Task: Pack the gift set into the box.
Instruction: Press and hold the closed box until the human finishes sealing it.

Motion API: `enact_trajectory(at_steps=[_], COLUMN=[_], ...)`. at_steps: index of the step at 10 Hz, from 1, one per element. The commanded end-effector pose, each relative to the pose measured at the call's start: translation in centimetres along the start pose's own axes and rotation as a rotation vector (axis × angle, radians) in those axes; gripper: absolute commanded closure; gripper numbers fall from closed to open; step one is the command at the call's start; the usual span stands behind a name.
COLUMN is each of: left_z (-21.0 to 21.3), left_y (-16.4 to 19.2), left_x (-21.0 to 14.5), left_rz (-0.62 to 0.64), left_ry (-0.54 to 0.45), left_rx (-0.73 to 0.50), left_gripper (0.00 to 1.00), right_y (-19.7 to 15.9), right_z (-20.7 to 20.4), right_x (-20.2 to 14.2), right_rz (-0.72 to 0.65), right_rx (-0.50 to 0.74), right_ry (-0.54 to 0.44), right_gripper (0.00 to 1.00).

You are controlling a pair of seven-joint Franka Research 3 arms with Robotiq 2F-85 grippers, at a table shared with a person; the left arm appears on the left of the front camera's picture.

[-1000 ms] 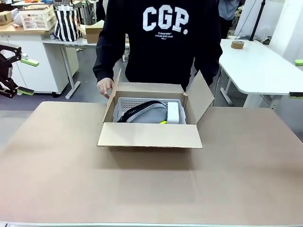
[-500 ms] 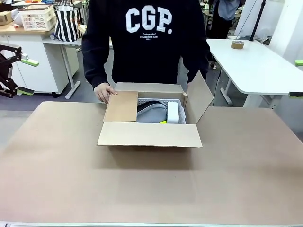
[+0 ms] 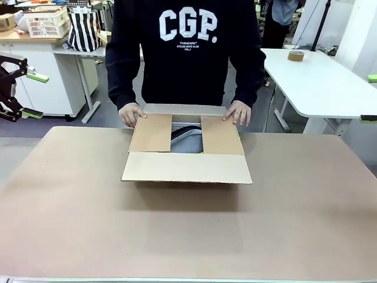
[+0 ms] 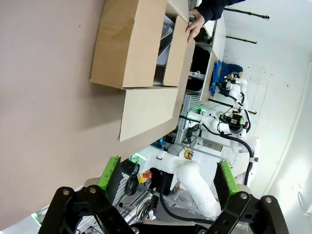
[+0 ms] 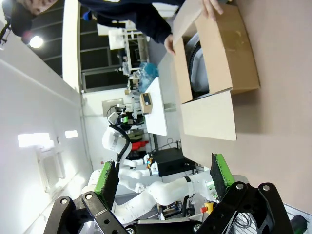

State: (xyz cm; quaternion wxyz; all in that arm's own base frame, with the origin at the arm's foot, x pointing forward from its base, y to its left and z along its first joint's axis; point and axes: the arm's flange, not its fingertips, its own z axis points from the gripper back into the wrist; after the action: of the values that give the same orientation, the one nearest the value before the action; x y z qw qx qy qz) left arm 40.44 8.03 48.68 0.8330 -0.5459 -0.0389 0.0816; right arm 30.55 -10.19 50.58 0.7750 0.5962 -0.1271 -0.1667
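The box (image 3: 185, 167) I watched was plain brown cardboard, dull and a little rough. The table (image 3: 177, 236) top looked like the same dull brown board, flat and smooth. Between 2 flaps, the gift set (image 3: 188, 140) showed a smooth pale grey face with a dark rim. The person's top (image 3: 188, 65) was soft black cloth with white print. My left gripper (image 4: 168, 176) and right gripper (image 5: 163, 176) had dull black frames and matt green pads.

The gift set (image 3: 187, 138) lies in the box (image 3: 186, 168) on the table (image 3: 306, 212), before the person (image 3: 187, 59).
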Motion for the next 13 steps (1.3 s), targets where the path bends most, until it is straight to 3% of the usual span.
enact_trajectory(at_steps=[1,13], left_z=[-0.07,-0.07], left_y=[-0.06,-0.06], left_x=[-0.37,-0.37], left_rz=[0.005,0.005], left_ry=[-0.003,-0.003], left_rx=[-0.02,-0.02], left_gripper=[0.0,0.0], right_y=[0.04,0.04], right_z=[-0.27,-0.27], right_x=[0.16,0.16], right_rz=[0.025,0.025], right_rx=[0.023,0.023], right_ry=[-0.005,-0.005], right_gripper=[0.0,0.0])
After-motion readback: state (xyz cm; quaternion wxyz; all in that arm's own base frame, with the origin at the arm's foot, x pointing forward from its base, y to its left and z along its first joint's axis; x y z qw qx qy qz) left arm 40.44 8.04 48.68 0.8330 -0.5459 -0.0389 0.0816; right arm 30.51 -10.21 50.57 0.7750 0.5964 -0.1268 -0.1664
